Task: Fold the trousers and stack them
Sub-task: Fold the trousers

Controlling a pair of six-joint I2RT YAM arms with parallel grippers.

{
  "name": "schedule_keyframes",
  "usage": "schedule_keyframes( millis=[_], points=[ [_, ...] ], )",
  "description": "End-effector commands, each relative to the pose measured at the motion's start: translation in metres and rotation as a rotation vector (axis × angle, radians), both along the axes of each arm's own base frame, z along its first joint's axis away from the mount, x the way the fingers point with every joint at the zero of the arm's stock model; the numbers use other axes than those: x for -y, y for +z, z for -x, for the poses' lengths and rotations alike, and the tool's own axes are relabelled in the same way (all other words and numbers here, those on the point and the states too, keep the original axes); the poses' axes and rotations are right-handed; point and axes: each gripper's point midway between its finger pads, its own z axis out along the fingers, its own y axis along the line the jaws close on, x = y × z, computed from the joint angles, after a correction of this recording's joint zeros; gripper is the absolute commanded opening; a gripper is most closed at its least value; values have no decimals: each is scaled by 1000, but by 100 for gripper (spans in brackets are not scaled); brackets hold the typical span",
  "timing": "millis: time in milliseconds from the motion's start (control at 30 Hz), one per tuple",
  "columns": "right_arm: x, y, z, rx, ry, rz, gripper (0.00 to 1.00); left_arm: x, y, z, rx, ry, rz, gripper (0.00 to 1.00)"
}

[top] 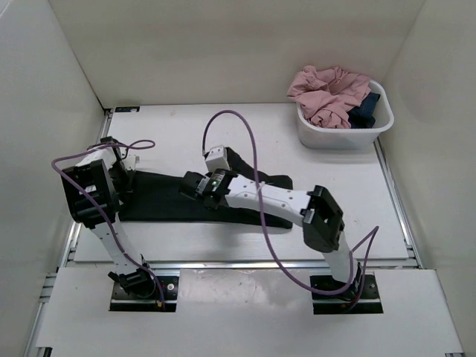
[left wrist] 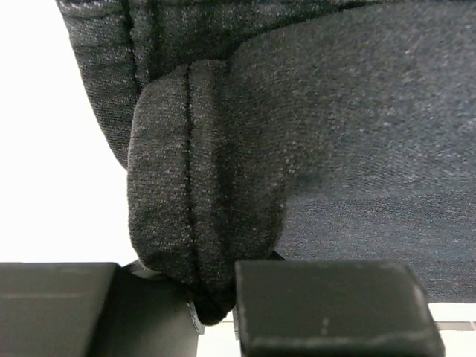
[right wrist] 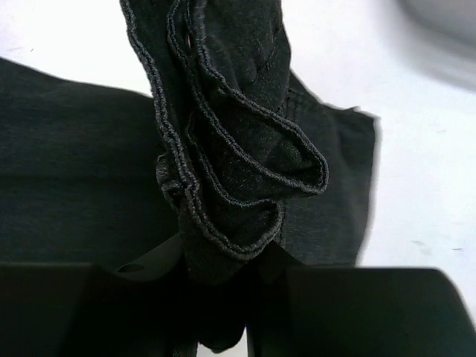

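Top external view shows my left gripper [top: 121, 169] at the left end of the trousers [top: 160, 204]. My left wrist view shows its jaws slightly open and opening, with a seamed edge of the black cloth between them. The trousers lie in a long dark strip across the middle of the table [top: 171, 126]. My right gripper [top: 193, 186] is over the middle of that strip. Its jaws are closed, and my right wrist view shows them pinching a bunch of hems, lifted off the flat cloth below. Far to the right sits a white tub [top: 335, 137] of other clothes, well apart from me. I think the step now is to fold one end over onto the rest. To do it well, I should hold both ends at the same height and pull the cloth smooth. Then I should line the edges up and let go only when the cloth lies flat
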Motion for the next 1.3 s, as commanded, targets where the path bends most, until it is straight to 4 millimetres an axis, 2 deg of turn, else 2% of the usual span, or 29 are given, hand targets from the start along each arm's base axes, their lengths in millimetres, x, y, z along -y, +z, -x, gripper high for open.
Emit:
schedule_keyframes(
  millis=[0, 67, 100, 133, 233, 300, 400, 433, 467, 533, 600, 633, 667, 700, 733, 800, 833, 867, 900, 933, 967, 1000, 1033, 1067, 1100, 1167, 1200, 1233, 1267],
  points=[
    [-31, -25, -11, 10, -59, -127, 0, 9, 1, -10, 72, 9, 33, 24],
    [-40, -45, -6, -32, -90, -175, 0, 7, 5, -14, 90, 8, 28, 26],
    [-44, -62, -1, -58, -90, -160, 0, 6, 11, -18, 109, 8, 22, 26],
    [-48, -66, 0, -67, -98, -177, 0, 6, 11, -18, 109, 8, 22, 29],
    [-63, -75, 8, -73, -67, -190, 0, 5, 17, -20, 121, 8, 18, 29],
    [-82, -72, 12, -60, 7, -204, 7, 4, 22, -24, 138, 7, 13, 29],
    [-101, -70, 26, -95, 132, -180, 29, 7, 22, -22, 133, 6, 26, 30],
    [-105, -69, 26, -99, 160, -180, 64, 7, 22, -22, 133, 6, 26, 32],
    [-112, -61, 32, -103, 200, -181, 77, 7, 22, -22, 133, 6, 26, 34],
    [-128, -35, 46, -103, 302, -216, 90, 8, 23, -20, 133, 6, 26, 35],
    [-131, -12, 54, -80, 366, -220, 91, 7, 27, -21, 146, 6, 22, 38],
    [-134, 20, 64, -48, 403, -283, 91, 5, 34, -22, 165, 6, 5, 43],
    [-133, 35, 69, -32, 422, -311, 91, 5, 37, -22, 174, 6, 2, 43],
    [-123, 35, 70, -26, 417, -306, 91, 3, 38, -22, 171, -2, -8, 45],
    [-115, 65, 71, 8, 416, -394, 91, 0, 49, -26, 204, -1, -29, 45],
    [-94, 71, 68, 35, 339, -457, 84, -3, 59, -28, 223, -11, -46, 51],
    [-65, 65, 63, 48, 282, -432, 77, -5, 71, -34, 261, -11, -58, 51],
    [-50, 57, 57, 41, 228, -423, 58, -8, 78, -36, 277, -9, -76, 51],
    [-29, 48, 39, 31, 108, -455, 45, -8, 84, -37, 286, -18, -81, 51],
    [-13, 36, 32, 8, 50, -436, 32, -10, 96, -41, 315, -18, -90, 51],
    [5, 17, 28, -28, 9, -391, 10, -12, 113, -45, 361, -33, -108, 51],
    [17, 4, 19, -73, -27, -386, 4, -12, 125, -46, 386, -44, -119, 51],
    [18, -8, 16, -98, -6, -356, 0, -7, 138, -49, 425, -87, -101, 54],
    [16, -13, 6, -103, -5, -387, 0, -5, 164, -54, 493, -114, -107, 58],
    [23, -32, 9, -136, -12, -372, 0, 2, 175, -57, 517, -155, -94, 60],
    [24, -56, 15, -208, -35, -424, 0, 27, 200, -59, 546, -253, -42, 62],
    [32, -68, 12, -233, -85, -449, 0, 41, 205, -58, 544, -285, -9, 62],
    [48, -95, 22, -280, -138, -440, 0, 57, 203, -58, 528, -333, 32, 62],
    [53, -107, 27, -308, -201, -494, 0, 97, 202, -56, 525, -421, 129, 62]
  ],
)
